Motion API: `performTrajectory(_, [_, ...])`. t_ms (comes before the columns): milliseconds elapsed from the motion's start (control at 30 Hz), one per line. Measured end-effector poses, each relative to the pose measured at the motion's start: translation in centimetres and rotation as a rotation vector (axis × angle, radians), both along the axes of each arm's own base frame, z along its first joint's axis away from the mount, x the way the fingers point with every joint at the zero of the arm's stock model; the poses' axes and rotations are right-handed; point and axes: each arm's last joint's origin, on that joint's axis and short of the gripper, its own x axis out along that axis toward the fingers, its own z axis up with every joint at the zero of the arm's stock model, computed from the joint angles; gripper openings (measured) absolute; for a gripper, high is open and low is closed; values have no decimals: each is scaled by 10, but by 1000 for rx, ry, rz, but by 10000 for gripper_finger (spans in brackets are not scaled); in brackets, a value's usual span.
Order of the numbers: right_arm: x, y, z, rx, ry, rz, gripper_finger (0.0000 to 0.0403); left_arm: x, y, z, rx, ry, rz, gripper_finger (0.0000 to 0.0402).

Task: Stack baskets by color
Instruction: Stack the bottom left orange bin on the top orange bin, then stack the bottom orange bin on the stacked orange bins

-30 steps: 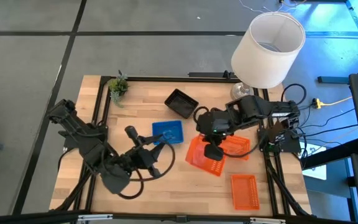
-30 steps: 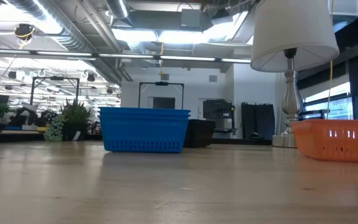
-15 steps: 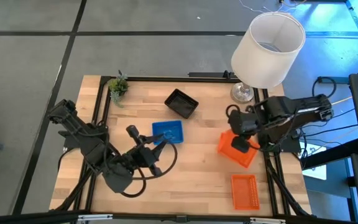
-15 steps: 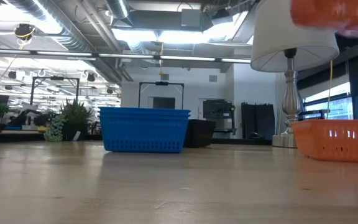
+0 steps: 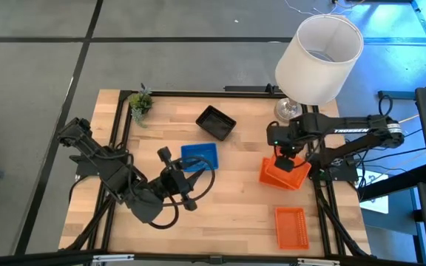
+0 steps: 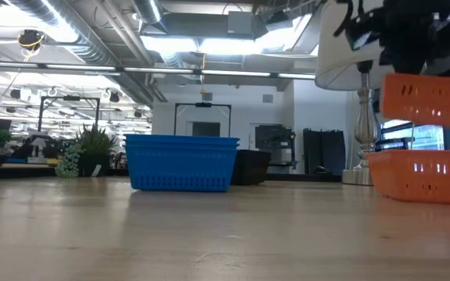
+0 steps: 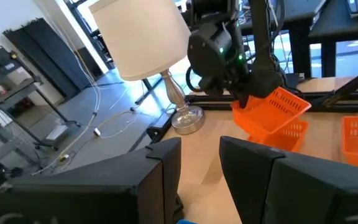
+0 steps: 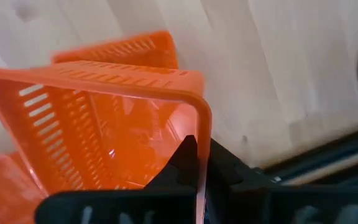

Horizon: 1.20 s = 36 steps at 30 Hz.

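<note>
My right gripper [image 5: 285, 159] is shut on an orange basket [image 5: 281, 173] at the table's right side. It holds this basket tilted just above a second orange basket [image 6: 424, 176] that stands on its base. A third orange basket [image 5: 291, 226] sits near the front right corner. The blue basket [image 5: 200, 155] stands mid-table; the low view shows two blue rims [image 6: 182, 142], one inside the other. A black basket [image 5: 216, 122] stands farther back. My left gripper [image 5: 189, 181] hovers open just in front of the blue basket, pointing toward the table's right. My right gripper pinches an end wall of the orange basket just below its rim [image 8: 199, 140], next to a corner, with one finger inside and one outside. The fingers come from above, pointing down. The basket [image 7: 272, 107] hangs tilted, lifted clear above the orange basket [image 7: 289, 132] below.
A big white lampshade [image 5: 319, 58] on a metal foot [image 5: 287, 109] stands at the far right corner, close behind my right arm. A small green plant [image 5: 140, 102] is at the far left corner. Bare wood lies in front of the blue basket.
My right gripper has carried the orange basket from the table's middle toward the right edge, first high, then down, so it now hangs just above the other orange basket. The gripper stayed shut on the basket throughout.
</note>
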Motion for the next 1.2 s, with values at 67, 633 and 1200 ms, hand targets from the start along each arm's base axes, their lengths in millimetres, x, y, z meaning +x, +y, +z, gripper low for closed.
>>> performTrajectory(67, [-3,-3,-7,3,36,-4,2,0,0,0,0,0,-1,104])
performTrajectory(633, [1,-6,-58,217,-26,42,5,1,1,0,3,2,4,104])
performTrajectory(1200, [13,-3,-31,317,-141,47,114,0,2,-2,16,20,4,105])
